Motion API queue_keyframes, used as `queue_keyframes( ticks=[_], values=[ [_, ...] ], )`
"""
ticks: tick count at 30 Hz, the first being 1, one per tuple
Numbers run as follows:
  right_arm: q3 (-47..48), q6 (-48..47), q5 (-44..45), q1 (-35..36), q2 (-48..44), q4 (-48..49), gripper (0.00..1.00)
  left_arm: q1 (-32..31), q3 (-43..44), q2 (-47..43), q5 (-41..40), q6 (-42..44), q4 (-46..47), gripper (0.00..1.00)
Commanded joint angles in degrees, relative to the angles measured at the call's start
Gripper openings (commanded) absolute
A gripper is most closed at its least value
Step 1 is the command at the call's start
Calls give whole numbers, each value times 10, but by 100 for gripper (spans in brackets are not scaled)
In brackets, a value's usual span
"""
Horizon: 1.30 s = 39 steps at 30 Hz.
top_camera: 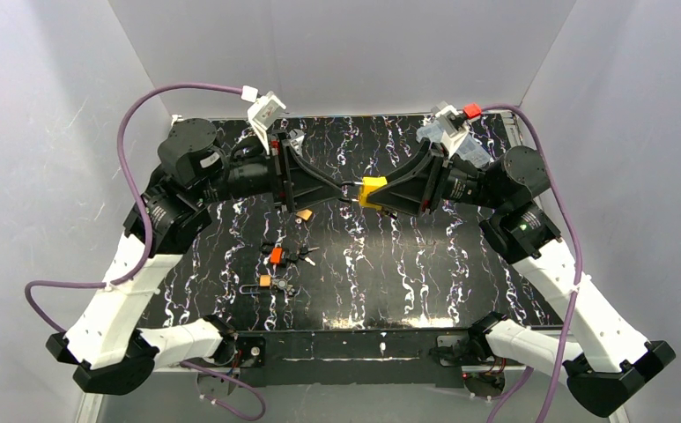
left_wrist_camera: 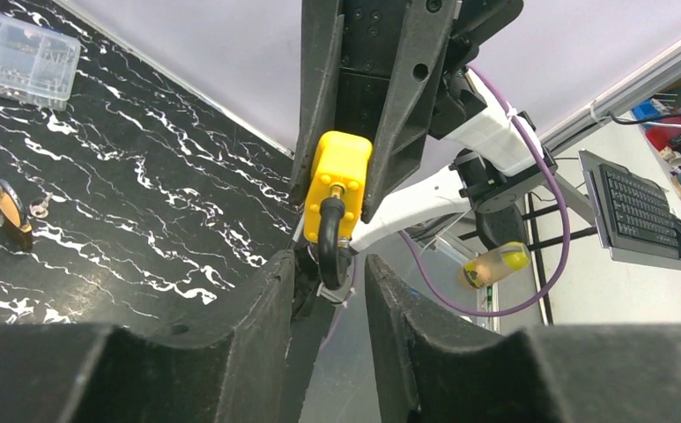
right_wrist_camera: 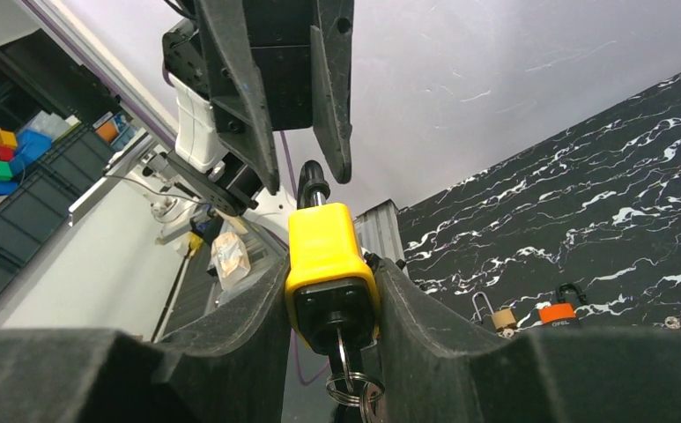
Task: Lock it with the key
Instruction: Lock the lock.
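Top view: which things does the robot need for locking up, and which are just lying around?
For the job:
- yellow padlock, held in the right gripper
- key in its keyhole
- left gripper, open at its shackle

Just lying about:
- brass padlock
- orange padlock
- third small padlock
- clear parts box

a black table (top_camera: 460,264) veined with white carries three small locks left of centre: a brass padlock (top_camera: 304,214) farthest back, an orange padlock (top_camera: 276,256) with keys just beside it, and a second brass padlock (top_camera: 265,281) nearest the front edge, its shackle pointing left. a clear plastic box (left_wrist_camera: 19,57) of small parts sits at the back. beyond the table's edge — a keyboard (left_wrist_camera: 640,207) and a bottle (left_wrist_camera: 493,264) with a yellow end.
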Motion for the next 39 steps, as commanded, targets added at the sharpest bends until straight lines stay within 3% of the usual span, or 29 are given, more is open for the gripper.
queue_keyframes(
  ticks=[1,6,10,20,39],
  values=[
    [31,-3,-9,0,-16,28,1,-2,11,2,18,14,-14,31],
    [34,-3,-16,0,-11,24,1,-3,9,8,21,15,-14,22],
    [37,4,-31,1,-5,26,1,-2,4,13,15,15,-14,0],
    [24,114,-71,1,26,134,1,-4,-16,26,23,21,-3,0],
    [66,96,-52,27,66,98,1,-48,-30,45,-14,33,2,0]
  ],
)
